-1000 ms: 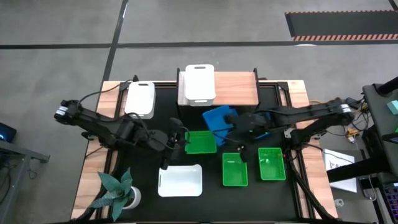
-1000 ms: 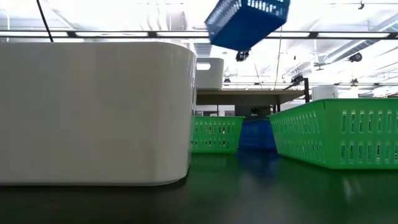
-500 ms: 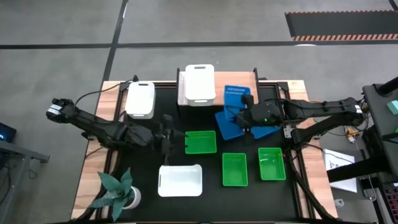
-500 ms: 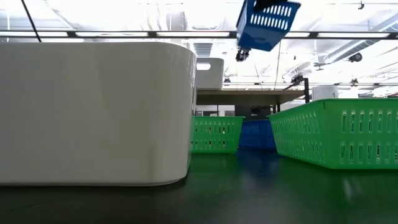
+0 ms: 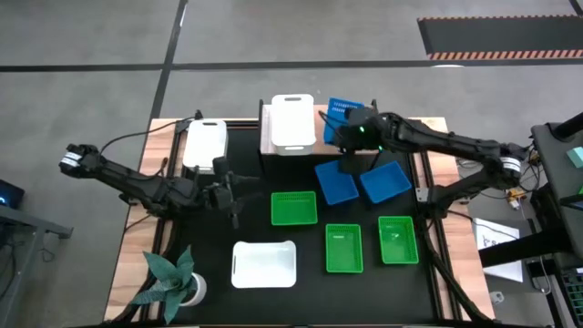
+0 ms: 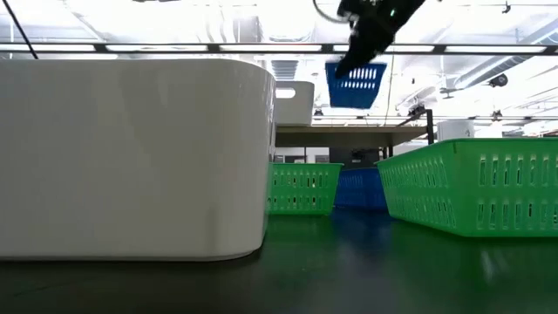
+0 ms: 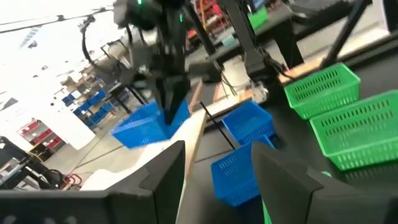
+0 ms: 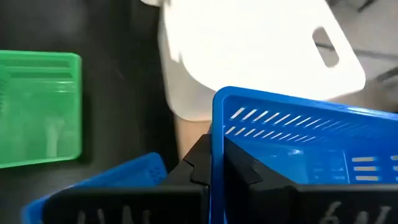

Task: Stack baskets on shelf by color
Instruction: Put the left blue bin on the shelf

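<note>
Since a second ago the right arm has carried its blue basket [image 5: 344, 117] from above the green baskets back to the shelf [image 5: 351, 123], while the left arm has drawn away from the green basket [image 5: 294, 208] toward the table's left side.

High view: the right gripper [image 5: 353, 137] hangs over the shelf's middle, just beside the white basket [image 5: 292, 120] that sits upright on the shelf's left part. Two more blue ones [image 5: 363, 181] lie on the table just in front of the shelf. To set it well, I judge the basket should be levelled and lowered clear of the white one before release. The left gripper [image 5: 232, 191] waits with nothing held.

Low view: the blue basket [image 6: 357, 84] hangs high in the air, not yet set down.

Left wrist view: the left fingers [image 7: 168, 171] stand wide apart, empty.

Right wrist view: the right fingers [image 8: 202, 163] are pinched tight on the blue basket's rim [image 8: 217, 143], with the white basket [image 8: 249, 50] just beyond.
</note>
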`<state>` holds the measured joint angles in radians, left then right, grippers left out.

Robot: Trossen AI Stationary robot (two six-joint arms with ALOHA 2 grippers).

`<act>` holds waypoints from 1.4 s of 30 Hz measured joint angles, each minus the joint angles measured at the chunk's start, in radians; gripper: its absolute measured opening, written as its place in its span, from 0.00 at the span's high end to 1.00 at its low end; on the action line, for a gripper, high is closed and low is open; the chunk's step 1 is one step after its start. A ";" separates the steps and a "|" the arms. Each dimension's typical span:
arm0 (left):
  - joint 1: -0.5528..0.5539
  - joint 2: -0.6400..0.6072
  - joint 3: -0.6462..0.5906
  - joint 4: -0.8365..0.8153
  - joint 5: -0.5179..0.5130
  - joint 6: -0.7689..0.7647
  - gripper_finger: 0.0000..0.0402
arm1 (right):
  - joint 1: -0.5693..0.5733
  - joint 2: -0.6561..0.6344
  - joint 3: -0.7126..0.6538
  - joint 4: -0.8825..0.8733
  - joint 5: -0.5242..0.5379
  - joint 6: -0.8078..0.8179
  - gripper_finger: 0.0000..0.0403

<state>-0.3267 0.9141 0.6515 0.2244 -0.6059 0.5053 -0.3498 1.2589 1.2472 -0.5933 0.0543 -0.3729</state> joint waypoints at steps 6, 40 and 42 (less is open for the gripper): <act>0.000 -0.048 -0.021 0.004 -0.002 0.000 0.58 | -0.098 0.107 0.000 0.065 -0.086 -0.035 0.98; -0.002 -0.033 -0.020 0.004 0.001 0.000 0.58 | -0.100 0.237 0.107 0.054 -0.126 -0.171 0.98; -0.001 -0.033 -0.020 0.003 0.001 0.000 0.58 | -0.100 0.238 0.106 0.047 -0.142 -0.164 0.98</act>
<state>-0.3279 0.8814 0.6315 0.2272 -0.6052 0.5053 -0.4499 1.4965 1.3530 -0.5465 -0.0879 -0.5374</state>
